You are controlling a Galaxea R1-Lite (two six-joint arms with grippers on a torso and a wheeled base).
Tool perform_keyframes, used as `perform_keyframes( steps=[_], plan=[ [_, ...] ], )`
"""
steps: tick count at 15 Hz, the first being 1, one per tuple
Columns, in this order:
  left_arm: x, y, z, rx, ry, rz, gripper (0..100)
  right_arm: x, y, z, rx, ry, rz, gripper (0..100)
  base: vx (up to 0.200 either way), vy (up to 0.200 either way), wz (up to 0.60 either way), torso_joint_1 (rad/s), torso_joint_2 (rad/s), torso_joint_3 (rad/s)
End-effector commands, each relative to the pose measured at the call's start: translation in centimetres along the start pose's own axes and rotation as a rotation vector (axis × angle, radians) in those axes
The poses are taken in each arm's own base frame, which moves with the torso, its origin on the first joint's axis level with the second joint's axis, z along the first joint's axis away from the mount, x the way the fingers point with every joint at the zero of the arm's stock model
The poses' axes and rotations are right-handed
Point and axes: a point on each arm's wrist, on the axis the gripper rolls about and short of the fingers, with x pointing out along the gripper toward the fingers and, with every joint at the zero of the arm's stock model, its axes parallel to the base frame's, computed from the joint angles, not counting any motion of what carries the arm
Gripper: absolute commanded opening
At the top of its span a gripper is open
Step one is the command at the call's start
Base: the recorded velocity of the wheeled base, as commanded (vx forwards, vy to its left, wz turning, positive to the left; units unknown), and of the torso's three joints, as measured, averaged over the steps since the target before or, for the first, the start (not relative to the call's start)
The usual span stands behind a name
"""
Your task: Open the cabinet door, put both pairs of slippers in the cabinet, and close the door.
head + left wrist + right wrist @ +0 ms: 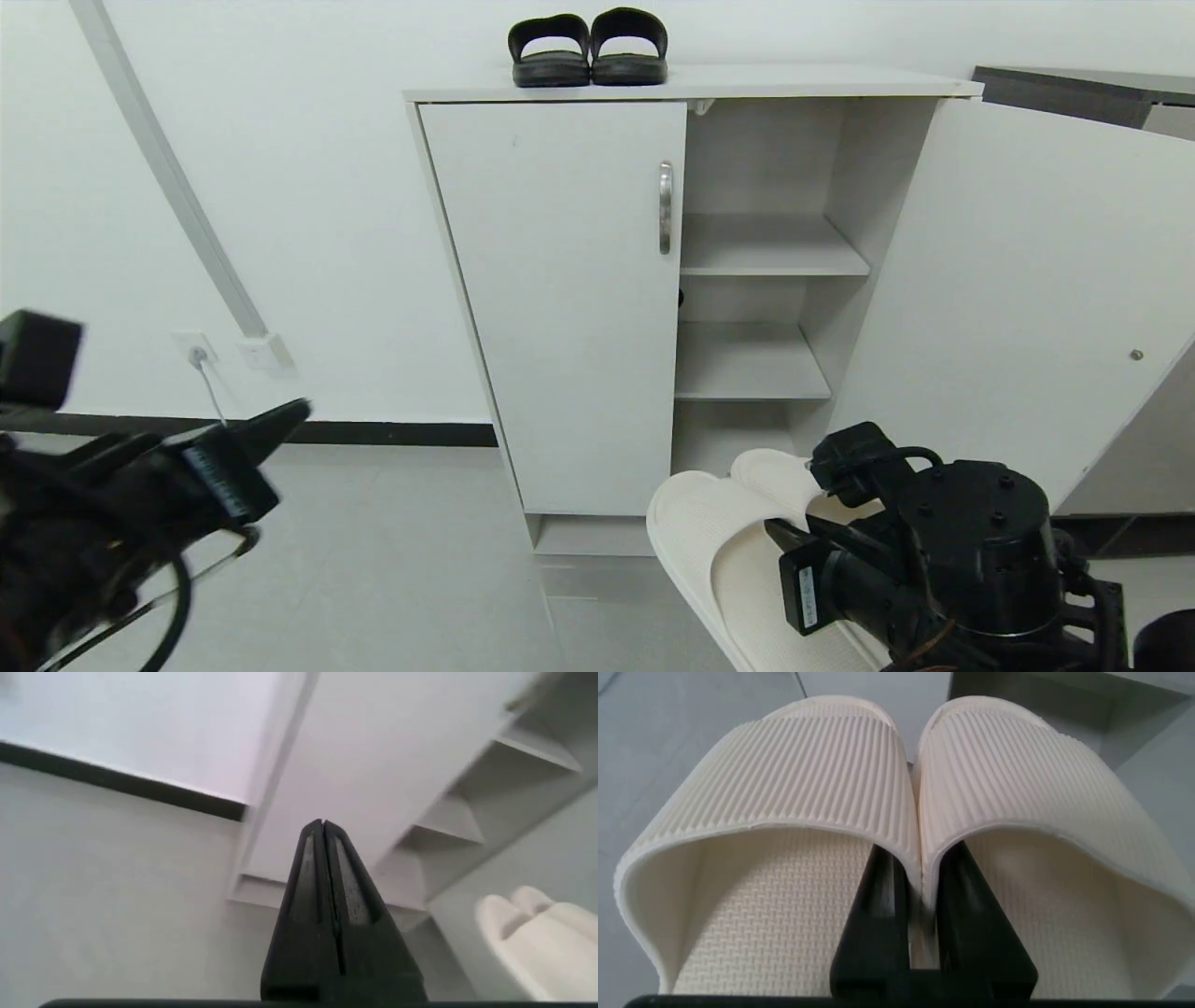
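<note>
The cabinet (691,90) stood against the wall at 12 o'clock in the head view. Its left door (560,308) was shut, with a metal handle (665,207) along its inner edge. The right door (1018,289) was swung wide open toward 3 o'clock, baring the upper shelf (770,247) and the lower shelf (747,364), both bare.

The black slippers (588,51) sat side by side on the cabinet top at 12 o'clock, above the shut door, with their open ends facing the robot.

The white slippers (709,532) were at 5 o'clock, held off the floor (392,560) in front of the open half of the cabinet, toes pointing toward the bottom compartment. The right gripper (920,873) held them as a pair: its fingers (882,905) were closed on the two inner edges where the slippers touched, one finger inside each slipper. In the left wrist view the same pair (542,933) hung just outside the cabinet's lowest opening.

The left gripper (322,833) hovered at 8 o'clock, well apart from the cabinet and above the floor. Its fingers were pressed together with nothing between them, pointing toward the base of the shut door.

A wall socket (196,353) with a cord plugged in sat at 9 o'clock.
</note>
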Motion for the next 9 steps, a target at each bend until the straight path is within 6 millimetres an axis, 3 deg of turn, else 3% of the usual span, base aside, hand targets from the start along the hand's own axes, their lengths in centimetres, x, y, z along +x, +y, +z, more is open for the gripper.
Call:
perform_keyframes(
  steps=[1,4,7,9],
  plan=[
    [-9.8,4.3,-3.5,0.001,-0.170,0.242,0,1.3,0.2,-0.8,-0.006,0.014,-0.014,0,0.000,0.000,0.00,0.000,0.00,0.000],
    [-14.9,5.4,-7.6,0.092,-0.120,0.270,0,1.8,0.4,-1.1,-0.003,0.004,-0.012,0,0.000,0.000,0.00,0.000,0.00,0.000],
    [-14.8,6.5,-11.3,0.101,-0.082,0.273,0,1.8,0.4,-1.1,-0.002,0.002,-0.012,0,0.000,0.000,0.00,0.000,0.00,0.000],
    [-14.6,6.6,-11.6,0.098,-0.090,0.266,0,1.7,0.4,-1.1,-0.001,0.001,-0.013,0,0.000,0.000,0.00,0.000,0.00,0.000]
  ],
)
